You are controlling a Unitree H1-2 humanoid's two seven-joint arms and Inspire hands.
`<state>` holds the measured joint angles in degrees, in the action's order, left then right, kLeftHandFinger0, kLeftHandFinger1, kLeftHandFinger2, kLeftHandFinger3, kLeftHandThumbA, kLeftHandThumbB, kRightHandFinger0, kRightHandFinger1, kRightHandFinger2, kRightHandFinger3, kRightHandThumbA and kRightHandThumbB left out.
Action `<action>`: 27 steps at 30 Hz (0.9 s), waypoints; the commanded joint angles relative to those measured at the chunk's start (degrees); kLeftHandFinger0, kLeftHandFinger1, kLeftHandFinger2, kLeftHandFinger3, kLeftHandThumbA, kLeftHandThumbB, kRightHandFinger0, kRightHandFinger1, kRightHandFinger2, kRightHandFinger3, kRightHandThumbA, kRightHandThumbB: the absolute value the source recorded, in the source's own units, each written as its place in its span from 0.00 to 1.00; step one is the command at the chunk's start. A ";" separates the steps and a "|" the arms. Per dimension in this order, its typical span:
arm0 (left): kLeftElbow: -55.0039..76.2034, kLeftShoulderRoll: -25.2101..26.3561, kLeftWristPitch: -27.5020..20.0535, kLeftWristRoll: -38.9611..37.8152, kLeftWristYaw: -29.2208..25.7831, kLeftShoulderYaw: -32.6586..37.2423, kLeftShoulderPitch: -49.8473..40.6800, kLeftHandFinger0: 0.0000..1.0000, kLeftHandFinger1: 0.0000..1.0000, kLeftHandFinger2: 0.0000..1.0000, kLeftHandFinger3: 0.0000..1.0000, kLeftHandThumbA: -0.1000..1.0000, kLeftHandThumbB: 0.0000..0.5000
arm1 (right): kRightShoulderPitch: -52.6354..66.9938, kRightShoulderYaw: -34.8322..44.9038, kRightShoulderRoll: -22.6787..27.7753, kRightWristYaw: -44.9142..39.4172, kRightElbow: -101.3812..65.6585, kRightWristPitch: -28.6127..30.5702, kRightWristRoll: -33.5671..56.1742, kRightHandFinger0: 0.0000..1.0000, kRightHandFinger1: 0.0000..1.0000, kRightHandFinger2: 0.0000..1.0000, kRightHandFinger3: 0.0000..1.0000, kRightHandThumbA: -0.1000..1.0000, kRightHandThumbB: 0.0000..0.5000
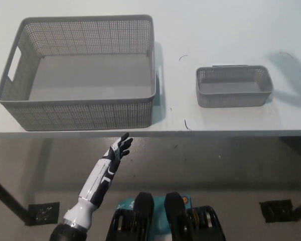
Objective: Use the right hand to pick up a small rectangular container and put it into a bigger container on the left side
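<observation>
1. On the pale table, the large grey perforated basket is the thing everything else sits around; it takes up the left part of the tabletop, its front wall close to the table's near edge.
2. That basket has a cut-out handle slot in its left end wall, and its inside shows only its bare grey floor.
3. Right of the large basket, well apart from it, stands the small grey rectangular basket, upright with its open top facing up, on the same tabletop and a little further back from the near edge.
4. Between the two baskets the table surface carries a couple of short dark curved marks, one toward the back and one near the front edge.
5. Below the large basket's front right corner, off the table and over the floor, the left hand hangs at the end of its white forearm, which rises from the lower left.
6. Its fingers look loosely spread and stretched toward the table edge, touching nothing and holding nothing.
7. The right hand does not show anywhere from where I stand, so its state cannot be told.
8. Further down from the basket, two dark brackets lie on the grey floor, one on each side.
</observation>
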<state>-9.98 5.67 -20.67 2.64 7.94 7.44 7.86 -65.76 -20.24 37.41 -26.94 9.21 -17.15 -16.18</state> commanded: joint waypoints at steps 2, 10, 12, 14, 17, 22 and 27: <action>1.68 1.10 -2.20 -2.35 3.55 1.72 -2.18 1.00 1.00 1.00 1.00 1.00 0.79 | -13.97 -12.54 -1.35 -16.72 15.88 2.32 -8.31 1.00 1.00 1.00 1.00 1.00 0.87; 2.38 1.43 -1.93 -4.01 4.35 1.32 -3.33 1.00 1.00 1.00 1.00 1.00 0.72 | -18.83 -23.42 -8.94 -22.05 31.54 9.26 -10.44 1.00 1.00 1.00 1.00 1.00 0.78; 2.65 1.25 -1.65 -4.43 4.44 1.17 -3.54 1.00 1.00 1.00 1.00 1.00 0.72 | -19.89 -24.71 -11.11 -23.37 35.16 8.07 -10.53 1.00 1.00 1.00 1.00 1.00 0.75; 2.49 1.07 -2.19 -4.43 4.31 1.07 -3.60 1.00 1.00 1.00 1.00 1.00 0.72 | -21.11 -26.06 -13.66 -23.26 39.62 7.52 -11.58 1.00 1.00 1.00 1.00 1.00 0.78; 3.38 1.43 -2.07 -4.43 4.24 0.74 -3.96 1.00 1.00 1.00 1.00 1.00 0.70 | -23.40 -28.89 -17.53 -23.51 46.34 8.52 -14.35 1.00 1.00 1.00 1.00 1.00 0.84; 3.58 1.34 -2.40 -4.16 4.13 0.58 -4.39 1.00 1.00 1.00 1.00 1.00 0.71 | -26.91 -29.86 -23.27 -22.42 59.63 10.30 -15.44 1.00 1.00 1.00 1.00 1.00 0.85; 3.95 1.27 -2.04 -4.08 3.99 0.53 -4.35 1.00 1.00 1.00 1.00 1.00 0.72 | -28.84 -29.58 -26.28 -18.85 67.13 12.88 -16.47 1.00 1.00 1.00 1.00 1.00 0.81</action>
<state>-7.78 6.50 -20.83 -0.44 11.43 8.50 3.40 -88.52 -50.00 11.78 -48.38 72.80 -8.22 -29.34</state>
